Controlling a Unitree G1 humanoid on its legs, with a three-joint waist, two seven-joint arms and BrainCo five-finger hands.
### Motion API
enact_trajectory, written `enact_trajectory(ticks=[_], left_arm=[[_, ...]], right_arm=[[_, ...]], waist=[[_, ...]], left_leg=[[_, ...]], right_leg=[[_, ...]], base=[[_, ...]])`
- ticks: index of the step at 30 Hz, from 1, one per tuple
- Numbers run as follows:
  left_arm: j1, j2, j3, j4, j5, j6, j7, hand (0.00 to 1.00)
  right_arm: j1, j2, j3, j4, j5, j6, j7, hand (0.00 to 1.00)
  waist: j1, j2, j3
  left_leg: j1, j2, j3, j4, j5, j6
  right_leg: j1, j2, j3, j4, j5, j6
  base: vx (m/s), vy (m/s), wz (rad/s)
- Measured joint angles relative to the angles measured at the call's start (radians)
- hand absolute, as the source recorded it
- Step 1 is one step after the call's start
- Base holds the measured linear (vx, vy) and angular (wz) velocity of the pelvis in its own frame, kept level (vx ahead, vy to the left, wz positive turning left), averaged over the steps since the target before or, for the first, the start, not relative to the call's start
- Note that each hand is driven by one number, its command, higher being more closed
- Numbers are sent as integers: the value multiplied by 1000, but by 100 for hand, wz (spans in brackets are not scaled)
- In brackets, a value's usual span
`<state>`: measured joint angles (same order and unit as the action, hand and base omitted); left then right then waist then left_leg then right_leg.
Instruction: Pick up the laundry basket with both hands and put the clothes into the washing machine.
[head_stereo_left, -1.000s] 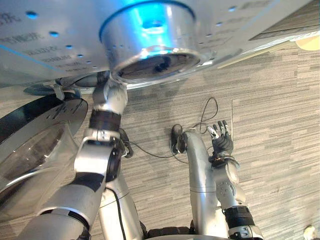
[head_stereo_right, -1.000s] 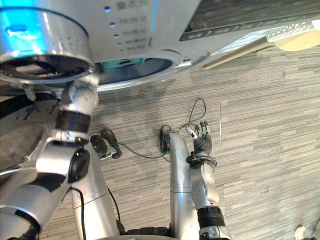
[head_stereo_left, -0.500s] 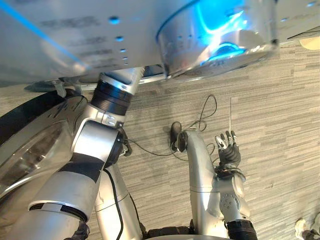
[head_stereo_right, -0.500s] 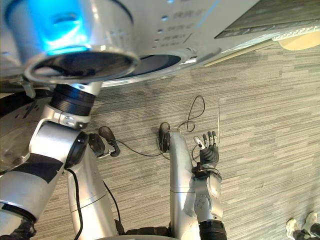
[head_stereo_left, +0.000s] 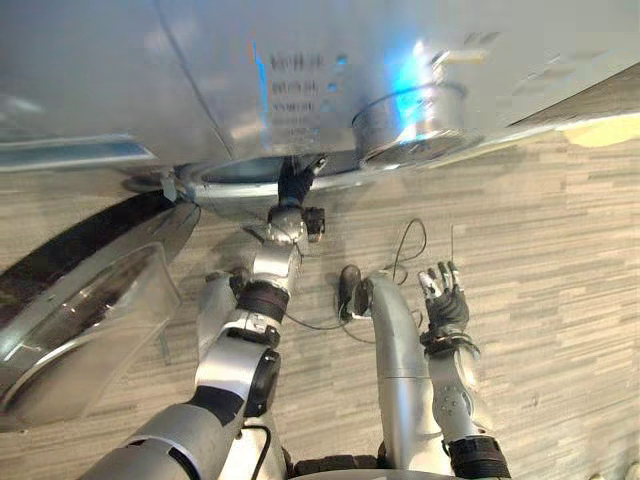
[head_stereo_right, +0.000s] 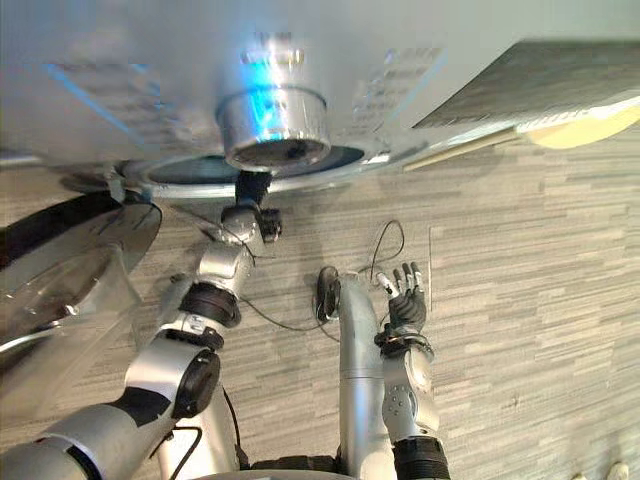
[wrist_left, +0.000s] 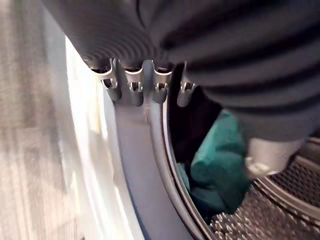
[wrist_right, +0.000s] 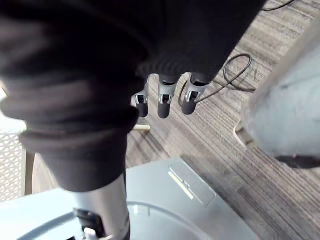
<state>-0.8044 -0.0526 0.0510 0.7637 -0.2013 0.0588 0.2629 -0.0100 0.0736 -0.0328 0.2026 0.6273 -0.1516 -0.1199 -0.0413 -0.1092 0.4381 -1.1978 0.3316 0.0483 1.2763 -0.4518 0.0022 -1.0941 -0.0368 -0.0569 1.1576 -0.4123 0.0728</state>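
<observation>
Clothes: one teal garment (wrist_left: 220, 165) lies inside the drum (wrist_left: 280, 200) of the washing machine (head_stereo_left: 150, 80), just past the grey door seal (wrist_left: 135, 165). Something dark sits behind it, too dim to name.

There is one machine. Its silver front runs across the whole top of the eye views. It carries one round knob (head_stereo_left: 410, 125), lit blue, in the upper middle, slightly right. Its one round glass door (head_stereo_left: 80, 310) stands open and takes up the left side and lower left of the frame. The drum opening (head_stereo_left: 240, 175) lies in the upper middle, below the panel.

Two hands show. The left hand (head_stereo_left: 297, 182) is at the lower edge of the opening, with its arm rising from the lower left, near the door's rim. Its fingers (wrist_left: 135, 87) line up against the seal, and I cannot tell whether they are curled or straight.

The right hand (head_stereo_left: 443, 298) hangs right of centre, over the grey carpet (head_stereo_left: 560, 300) and well apart from the machine. Its fingers (wrist_right: 162, 102) are straight and spread, grasping nothing. From this hand the carpet runs open to the right edge and the lower right corner.
</observation>
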Motion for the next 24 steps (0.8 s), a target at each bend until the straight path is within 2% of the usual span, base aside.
enact_trajectory(ticks=[2,3,5,7,9,12,16,18,19,21,24], left_arm=[[57,-16,-1,14,-81,-3,-4,0],[102,-26,-3,29,-160,-9,-7,0],[184,-33,-13,34,-262,-30,-13,0],[278,-33,-28,46,-376,-61,-22,0],[335,-25,-58,57,-417,-74,-32,0],[455,-10,-94,61,-412,-97,-72,0],[601,28,-147,65,-327,-114,-134,0],[686,53,-125,109,-212,-127,-177,0],[700,55,-113,127,-190,-129,-181,0],[744,58,-39,184,-189,-131,-189,0],[810,88,-33,191,-188,-135,-198,0]], right_arm=[[-1,0,23,1,-1,5,-11,0],[-1,-1,40,2,-1,6,-12,0],[0,-2,53,20,-2,9,-13,0],[3,-2,60,38,-8,9,-16,0],[6,-3,75,71,-12,9,-17,0],[30,-6,113,143,-34,12,-8,0],[110,-17,103,275,-90,23,39,0],[133,-29,28,490,-133,28,84,0],[133,-34,-1,551,-139,32,89,0],[121,-66,-132,718,-176,45,98,0],[138,-94,-279,865,-210,65,103,0]], waist=[[1,0,0],[1,-1,-1],[3,-5,-29],[2,-5,-37],[6,-6,-43],[19,-3,-107],[31,2,-202],[29,21,-275],[29,29,-292],[30,73,-339],[30,103,-367]], left_leg=[[51,-1,10,-23,0,0],[90,-2,16,-48,3,-6],[137,-4,29,-92,12,-12],[241,-25,43,-182,41,-24],[335,-46,54,-273,74,-33],[489,-79,83,-453,139,-48],[691,-131,93,-698,230,-63],[820,-180,85,-893,315,-68],[850,-191,85,-941,337,-67],[949,-222,77,-1109,418,-65],[1073,-247,76,-1291,501,-65]], right_leg=[[48,-1,1,-22,0,0],[86,-1,1,-46,1,-1],[126,-3,0,-84,6,-7],[226,-22,-9,-159,18,-11],[316,-40,-20,-229,33,-18],[458,-57,-36,-378,77,-21],[665,-80,-87,-593,141,-20],[804,-96,-132,-763,196,-11],[834,-97,-138,-807,214,-6],[935,-98,-163,-965,285,1],[1027,-97,-183,-1067,324,8]], base=[[56,-45,6],[48,-68,7],[53,-61,7],[95,-65,26],[115,-69,40],[138,-68,27],[145,-32,38],[148,-16,53],[165,1,33],[130,34,26],[53,36,14]])
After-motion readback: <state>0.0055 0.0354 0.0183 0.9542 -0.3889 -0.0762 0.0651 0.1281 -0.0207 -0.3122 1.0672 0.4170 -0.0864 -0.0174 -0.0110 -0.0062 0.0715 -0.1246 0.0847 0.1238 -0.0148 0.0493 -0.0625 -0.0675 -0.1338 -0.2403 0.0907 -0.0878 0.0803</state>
